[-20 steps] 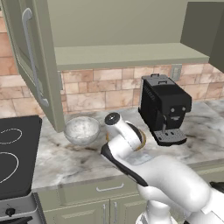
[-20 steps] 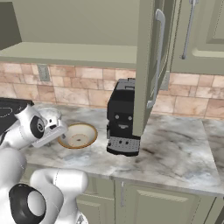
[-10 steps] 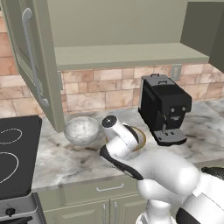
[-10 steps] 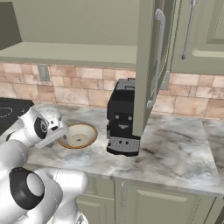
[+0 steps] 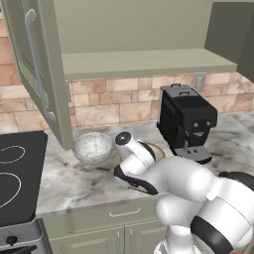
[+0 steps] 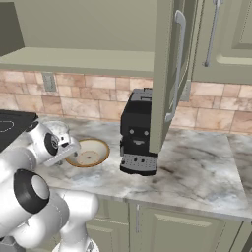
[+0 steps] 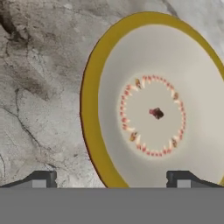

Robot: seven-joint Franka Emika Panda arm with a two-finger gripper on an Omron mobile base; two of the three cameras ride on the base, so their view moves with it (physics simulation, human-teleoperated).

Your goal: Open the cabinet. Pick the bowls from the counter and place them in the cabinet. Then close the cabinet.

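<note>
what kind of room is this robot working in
A kitchen, and a rendered one by the look of it. A black stovetop sits beside a marble-patterned counter, a black coffee machine stands against a brick backsplash, and an olive-green wall cabinet hangs open above.

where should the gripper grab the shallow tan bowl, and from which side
Take the wide shallow tan bowl with the brown rim and cream inside by its rim, coming down from above with one finger inside and one outside the wall. It sits upright and flat on the grey marble counter, too wide to span whole. The open gripper already brackets the near rim edge.
</note>
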